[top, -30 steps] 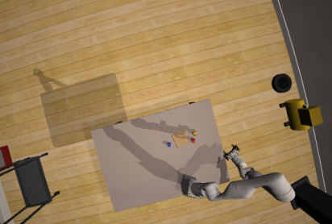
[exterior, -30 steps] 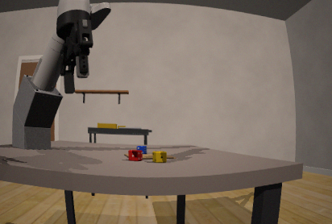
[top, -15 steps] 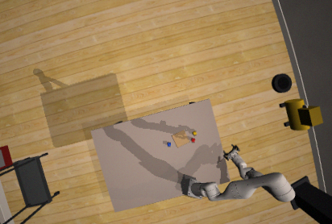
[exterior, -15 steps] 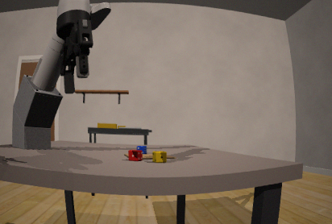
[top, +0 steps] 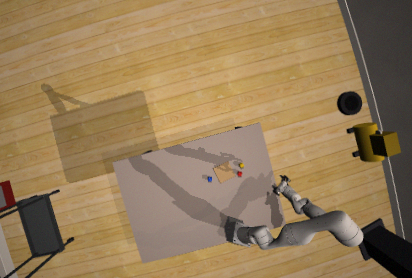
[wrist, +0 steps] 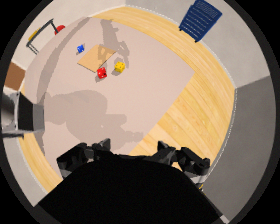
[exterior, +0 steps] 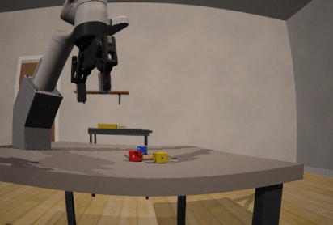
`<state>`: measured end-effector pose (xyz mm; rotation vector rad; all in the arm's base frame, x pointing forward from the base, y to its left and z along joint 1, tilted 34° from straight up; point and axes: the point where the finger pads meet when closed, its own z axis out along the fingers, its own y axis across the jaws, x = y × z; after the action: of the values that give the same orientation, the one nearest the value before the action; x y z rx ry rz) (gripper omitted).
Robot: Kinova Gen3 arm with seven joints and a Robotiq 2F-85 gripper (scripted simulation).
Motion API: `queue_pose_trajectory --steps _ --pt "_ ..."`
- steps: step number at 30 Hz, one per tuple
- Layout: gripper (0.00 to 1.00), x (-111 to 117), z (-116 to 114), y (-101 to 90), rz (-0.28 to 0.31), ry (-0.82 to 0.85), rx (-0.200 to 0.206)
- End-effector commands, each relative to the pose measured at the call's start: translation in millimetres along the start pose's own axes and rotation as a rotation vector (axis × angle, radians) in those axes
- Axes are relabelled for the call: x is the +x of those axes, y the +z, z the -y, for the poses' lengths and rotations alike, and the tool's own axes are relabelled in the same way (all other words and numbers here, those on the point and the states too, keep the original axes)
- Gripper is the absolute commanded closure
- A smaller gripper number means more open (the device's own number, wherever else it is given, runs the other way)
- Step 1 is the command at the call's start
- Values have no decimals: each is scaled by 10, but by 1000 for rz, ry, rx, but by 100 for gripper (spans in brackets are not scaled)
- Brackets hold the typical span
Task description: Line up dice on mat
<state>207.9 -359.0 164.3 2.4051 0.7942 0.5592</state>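
The tan mat (top: 224, 176) (exterior: 149, 158) (wrist: 93, 57) lies on the grey table. The red die (top: 239, 174) (exterior: 136, 156) (wrist: 102, 73) sits at the mat's edge; whether it touches the mat I cannot tell. The yellow die (top: 242, 165) (exterior: 160, 157) (wrist: 120, 67) stands off the mat, near the red one. The blue die (top: 210, 179) (exterior: 141, 150) (wrist: 80, 49) stands off the mat on the opposite side. The numbers on top are too small to read. My gripper (top: 281, 184) (exterior: 93, 95) (wrist: 133, 145) is open and empty, high above the table's edge, away from the dice.
The robot's base (top: 233, 231) (exterior: 37, 121) stands at one long edge of the table (top: 160, 218) (exterior: 226, 176) (wrist: 156, 90). The arm reaches out past the table's short edge. Arm shadows cross the table and part of the mat.
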Motion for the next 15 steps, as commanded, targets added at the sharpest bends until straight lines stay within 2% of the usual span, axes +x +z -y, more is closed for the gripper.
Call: queue_pose_trajectory --steps 1,8,10,11,15 --pt "0 191 -39 36 -10 -76 12" --pt "0 869 36 162 8 -361 100" --pt "0 1067 53 170 14 -447 113" --pt "0 1078 54 170 14 -452 114" --pt "0 1492 90 146 25 -623 124"
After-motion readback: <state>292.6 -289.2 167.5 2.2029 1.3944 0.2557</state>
